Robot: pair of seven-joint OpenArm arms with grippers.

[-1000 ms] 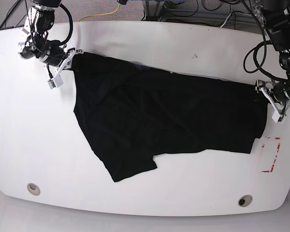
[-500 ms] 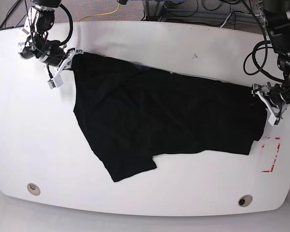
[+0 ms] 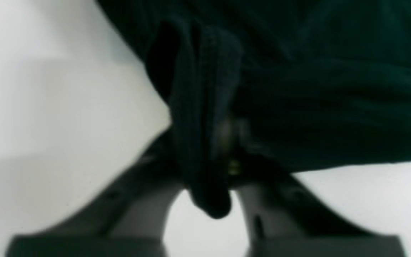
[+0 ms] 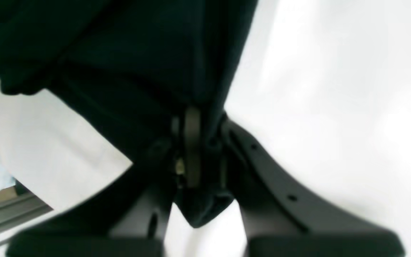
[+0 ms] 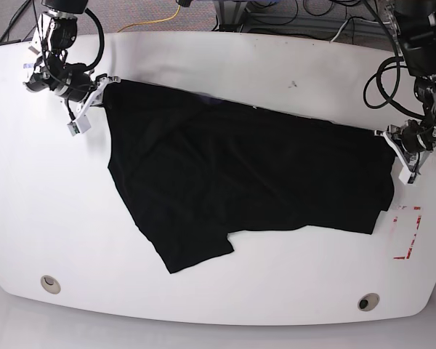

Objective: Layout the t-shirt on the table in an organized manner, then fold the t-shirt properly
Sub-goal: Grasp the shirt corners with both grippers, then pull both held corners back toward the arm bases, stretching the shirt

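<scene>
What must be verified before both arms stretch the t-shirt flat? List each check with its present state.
1. Left gripper shut on the t-shirt: ok, fabric is pinched between its fingers.
2. Right gripper shut on the t-shirt: ok.
3. Grips at opposite ends of the garment: ok.
4. Cloth lying flat on the table: not ok, creased and skewed.
5. Which corners are held: cannot tell.

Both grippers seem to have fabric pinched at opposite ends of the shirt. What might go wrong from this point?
The left gripper holds only a narrow bunched fold of the t-shirt; it may slip out under a pull. The right gripper also pinches close to the edge. One sleeve lies folded across the table, so stretching could set in creases rather than flatten it.
</scene>
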